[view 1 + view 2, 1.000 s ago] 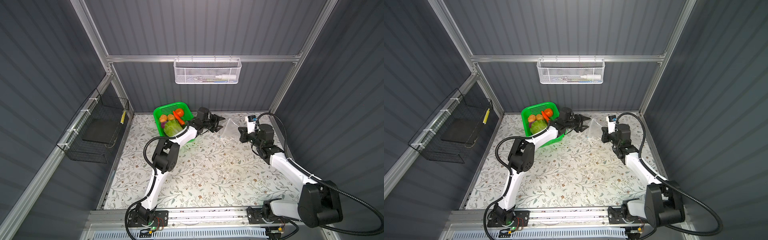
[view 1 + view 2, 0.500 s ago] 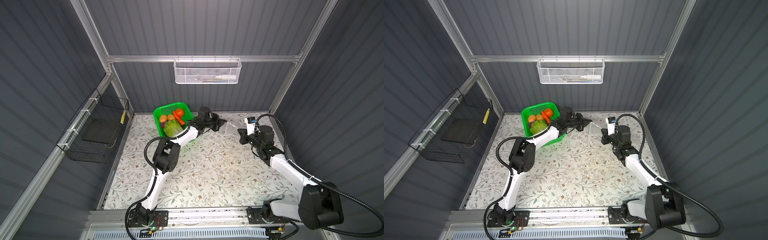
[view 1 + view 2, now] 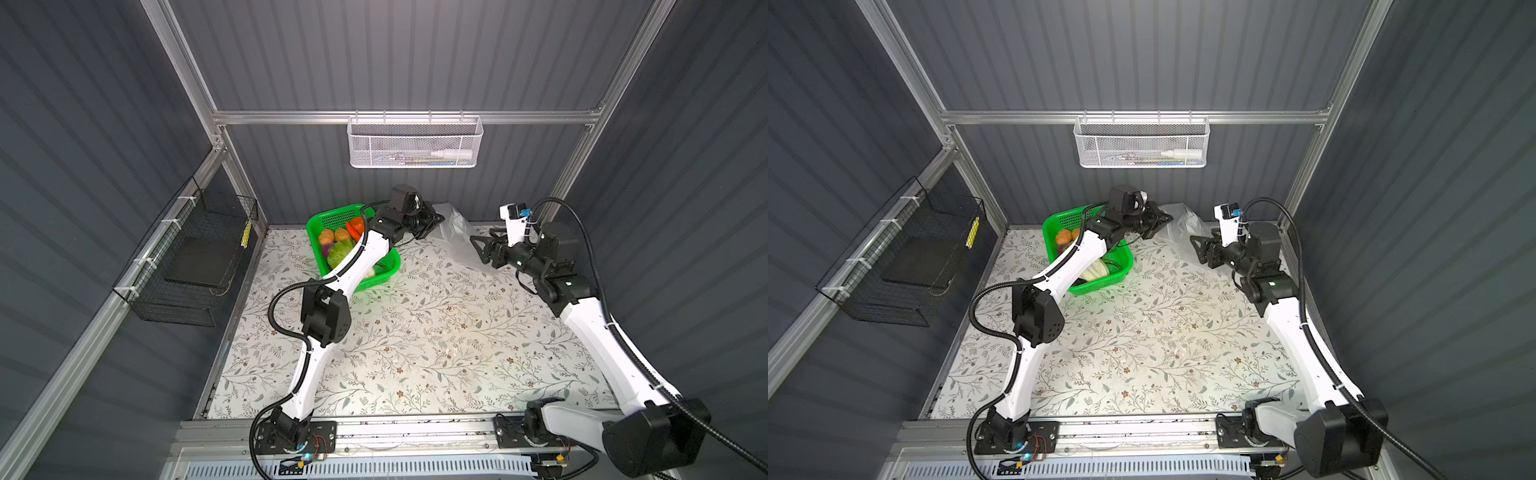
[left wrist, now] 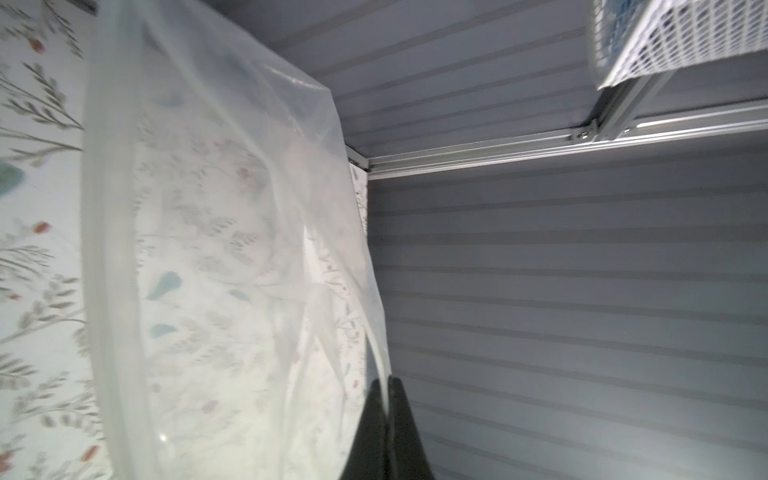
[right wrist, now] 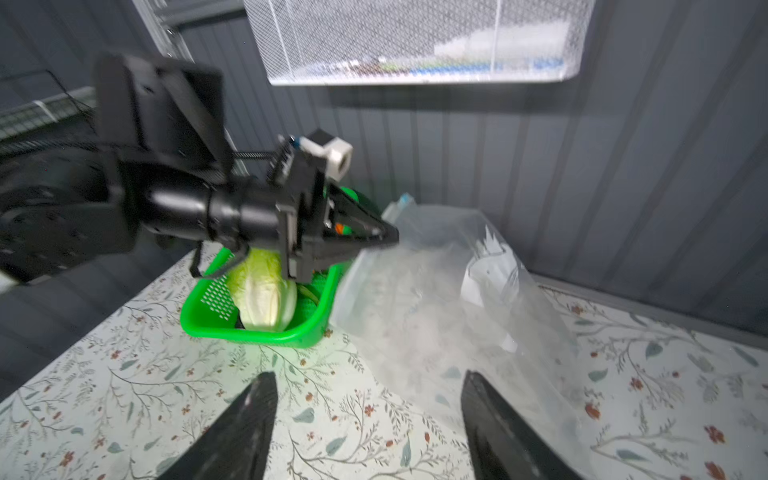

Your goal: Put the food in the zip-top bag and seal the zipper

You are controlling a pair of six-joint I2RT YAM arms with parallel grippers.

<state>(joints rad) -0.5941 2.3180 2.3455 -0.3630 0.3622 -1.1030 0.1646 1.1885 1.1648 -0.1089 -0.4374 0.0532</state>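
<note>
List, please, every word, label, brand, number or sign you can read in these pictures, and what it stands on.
No text can be read anywhere.
Yellow tag on the black wire basket: too small to read.
Contents of the white mesh basket: coloured print, too blurred to read.

A robot lab cell: grey ribbed walls (image 3: 415,62), aluminium frame (image 3: 291,117), arms (image 3: 309,374) on a rail (image 3: 415,428).

White arm links (image 3: 368,255), black joint housings (image 3: 326,316), black ribbed cables (image 3: 270,311), tapered black right tool (image 5: 368,374)
</note>
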